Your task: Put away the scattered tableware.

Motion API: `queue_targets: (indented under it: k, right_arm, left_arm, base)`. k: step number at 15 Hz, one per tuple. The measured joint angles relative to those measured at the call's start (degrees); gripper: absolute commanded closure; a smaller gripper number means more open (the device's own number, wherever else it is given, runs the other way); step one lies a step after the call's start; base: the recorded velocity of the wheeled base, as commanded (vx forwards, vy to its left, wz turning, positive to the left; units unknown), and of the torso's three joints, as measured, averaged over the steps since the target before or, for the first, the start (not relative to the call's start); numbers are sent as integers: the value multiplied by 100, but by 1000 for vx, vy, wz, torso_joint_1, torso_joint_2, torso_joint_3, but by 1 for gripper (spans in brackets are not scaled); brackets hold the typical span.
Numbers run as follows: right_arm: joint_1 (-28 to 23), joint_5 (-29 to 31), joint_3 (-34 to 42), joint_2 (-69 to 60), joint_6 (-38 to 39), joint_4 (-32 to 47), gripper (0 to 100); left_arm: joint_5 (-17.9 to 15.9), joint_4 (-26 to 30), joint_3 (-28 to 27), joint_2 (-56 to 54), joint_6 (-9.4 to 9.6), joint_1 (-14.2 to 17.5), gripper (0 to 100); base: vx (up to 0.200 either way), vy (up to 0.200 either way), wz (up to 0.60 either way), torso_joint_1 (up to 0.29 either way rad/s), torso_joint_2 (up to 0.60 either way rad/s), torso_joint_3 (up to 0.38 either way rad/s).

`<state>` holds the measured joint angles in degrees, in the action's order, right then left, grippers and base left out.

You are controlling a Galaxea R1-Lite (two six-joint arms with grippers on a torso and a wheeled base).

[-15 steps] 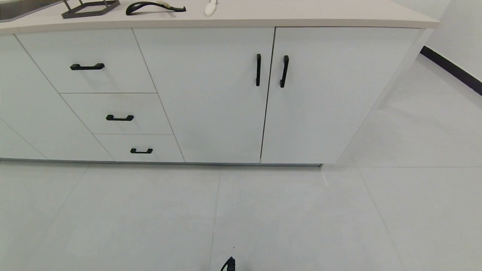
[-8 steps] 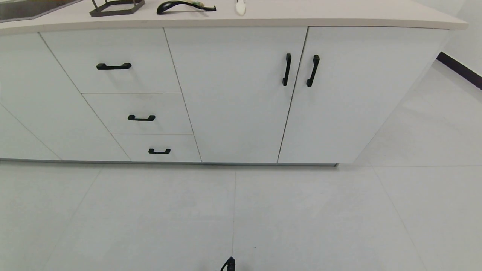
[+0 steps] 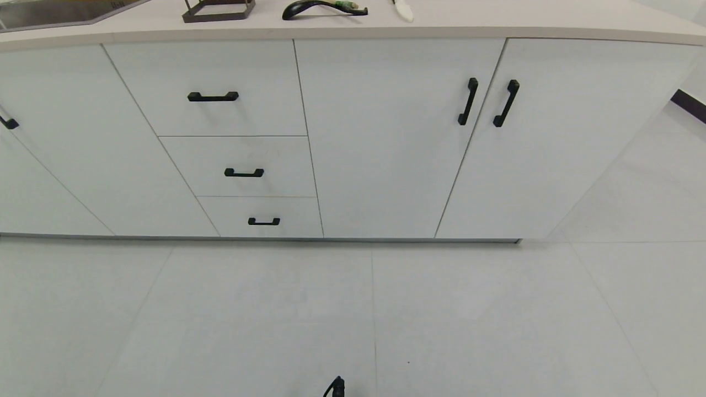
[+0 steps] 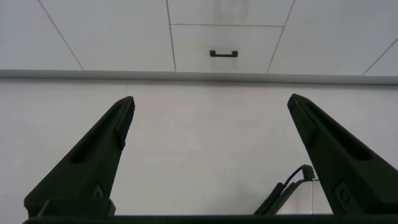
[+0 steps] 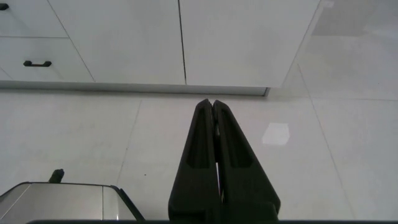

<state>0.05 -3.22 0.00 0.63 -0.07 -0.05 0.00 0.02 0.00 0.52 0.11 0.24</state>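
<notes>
Over the floor (image 4: 199, 155), left hand (image 4: 211, 99) spread wide, right hand (image 5: 212, 102) pressed together.

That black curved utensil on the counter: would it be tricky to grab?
Probably a little. The black utensil arches up off the countertop, so it may rock or pivot if nudged. It looks thin and smooth, so it is likely light, stiff and somewhat slippery.

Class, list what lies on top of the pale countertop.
A dark metal rack, a black curved utensil and a white utensil, partly cropped. The rear of the pale countertop lies beyond the picture's edge.
</notes>
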Motion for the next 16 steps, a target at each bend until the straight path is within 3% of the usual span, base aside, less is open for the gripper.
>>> queue_targets:
  k: [3,6,14,16]
  right_arm:
    - [0,0,0,2,0,-2,100]
    - [0,-1,0,2,0,0,100]
    - [0,-1,0,5,0,-2,100]
    - [2,0,0,5,0,-2,100]
  left_arm:
    - [0,-2,0,-23,7,-13,0]
    - [-7,5,-5,10,16,-24,0]
    - [-24,5,-5,-50,-1,-17,0]
    - [-161,5,-2,-50,46,-22,0]
  base:
    - [133,200,0,2,2,-2]
    - [200,0,0,1,1,4]
    - [0,0,0,0,0,0]
    - [0,0,0,0,0,0]
